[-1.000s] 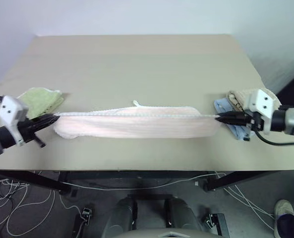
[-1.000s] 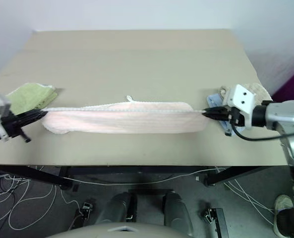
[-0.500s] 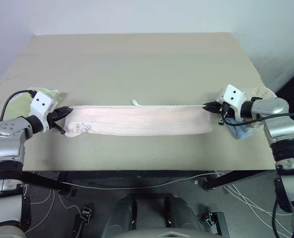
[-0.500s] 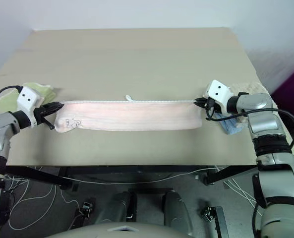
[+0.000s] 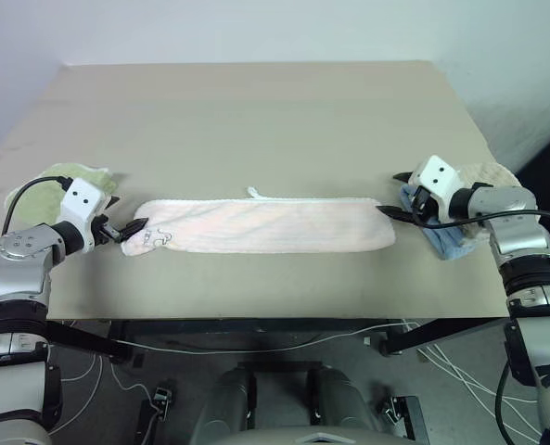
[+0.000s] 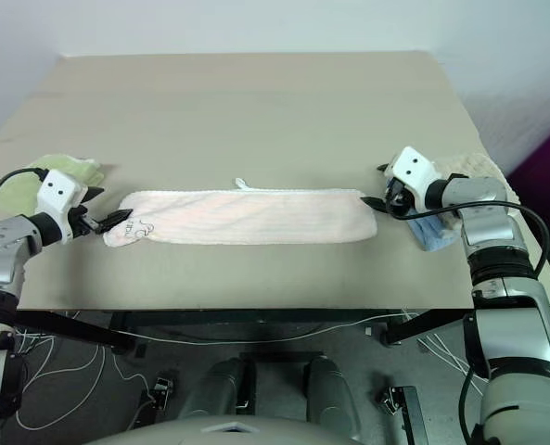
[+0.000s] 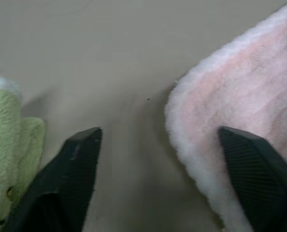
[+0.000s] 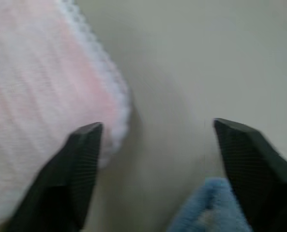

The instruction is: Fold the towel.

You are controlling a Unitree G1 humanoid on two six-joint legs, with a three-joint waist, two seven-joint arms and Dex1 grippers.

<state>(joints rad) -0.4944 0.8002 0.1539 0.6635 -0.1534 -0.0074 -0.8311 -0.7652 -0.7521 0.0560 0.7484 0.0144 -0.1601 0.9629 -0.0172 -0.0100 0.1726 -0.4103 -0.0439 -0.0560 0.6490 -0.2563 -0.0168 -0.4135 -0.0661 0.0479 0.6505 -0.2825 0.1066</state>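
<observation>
The towel, pale pink with white edging, lies flat on the table as a long folded strip, with a small white loop at its far edge. My left gripper stands open at the towel's left end, with the towel's corner just beside one finger and nothing held. At the right end my right gripper is open too. The towel's scalloped edge lies next to one of its fingers, free of the grip.
A light green folded towel lies behind my left gripper near the table's left edge. By the right edge sit a beige folded towel and a blue cloth. The beige table stretches bare beyond the towel.
Both grippers were shut on the towel's stretched ends; they have opened and let go. The towel has settled flat on the table.
</observation>
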